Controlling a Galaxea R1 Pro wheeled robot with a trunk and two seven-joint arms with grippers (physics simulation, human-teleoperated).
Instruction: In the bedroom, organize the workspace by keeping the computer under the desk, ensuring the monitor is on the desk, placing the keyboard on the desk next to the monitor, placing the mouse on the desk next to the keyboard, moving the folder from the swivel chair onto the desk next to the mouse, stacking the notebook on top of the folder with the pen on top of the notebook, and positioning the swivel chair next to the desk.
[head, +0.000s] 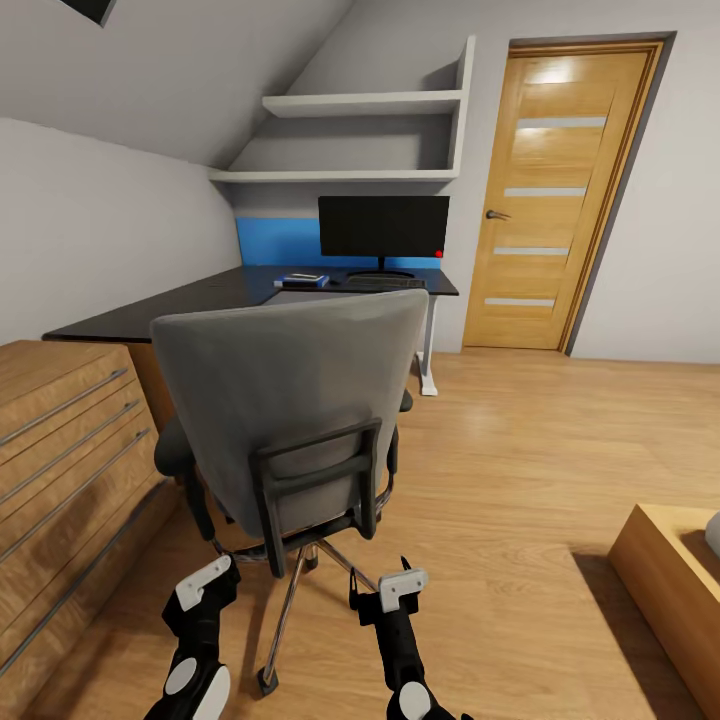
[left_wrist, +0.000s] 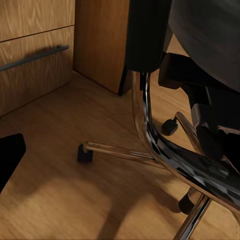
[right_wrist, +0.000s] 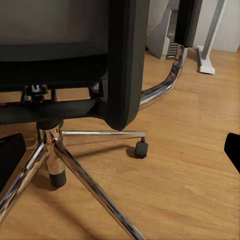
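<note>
Directly in front of the robot stands the swivel chair (head: 300, 420), its grey back facing the camera, chrome base and castors on the wood floor (head: 520, 470). It is near the desk (head: 200, 300) but not pushed in; oak drawers (head: 60, 450) are just beside it on the left.

On the black desktop, at the far end, the monitor (head: 384, 228) stands upright w/ a red dot at its corner. The keyboard (head: 385, 283) lies in front of its foot. Left of the keyboard lies the blue folder (head: 302, 281) w/ something thin on top, too small to tell what.

In the right wrist view a grey box, prob. the computer (right_wrist: 164, 35), stands under the desk near the white leg (right_wrist: 207, 40).

The left gripper (head: 208, 583) and right gripper (head: 385, 588) hang low behind the chair, touching nothing. The right gripper's fingers are spread apart; for the left I cannot tell.
</note>
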